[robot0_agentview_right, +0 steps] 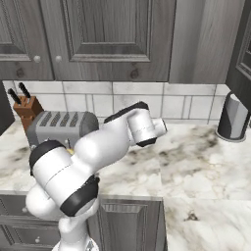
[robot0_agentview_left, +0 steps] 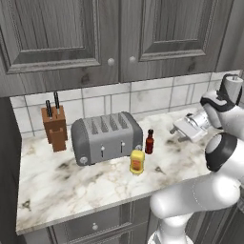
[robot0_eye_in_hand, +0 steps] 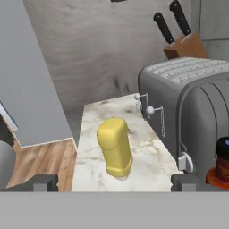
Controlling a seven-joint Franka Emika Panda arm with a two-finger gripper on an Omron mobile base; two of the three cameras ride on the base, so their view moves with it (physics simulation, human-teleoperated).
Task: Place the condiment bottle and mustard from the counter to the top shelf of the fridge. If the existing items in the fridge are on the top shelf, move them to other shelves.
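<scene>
Left base view takes in the whole stretch of marbled table: a grey four-slot toaster stands toward the back, a wooden knife block with two black handles stands to its left against the tiled wall, and the two task bottles stand at the toaster's right front corner. The mustard stands upright just in front of that corner, and the condiment bottle stands upright just behind and to the right of it, close to the toaster's end. The end effector hangs over the table to the right of both bottles, apart from them, holding nothing.

In the right base view the white arm covers the bottles; the toaster and knife block show behind it, and a dark cylindrical container stands far right on the table.

The hand view looks level along the table and gives the closest sight of the mustard, which sits centred between the two dark finger tips, spread wide apart. The condiment bottle shows at the right edge beside the toaster, with the knife block beyond. A strip of wooden floor shows past the table's front edge.
</scene>
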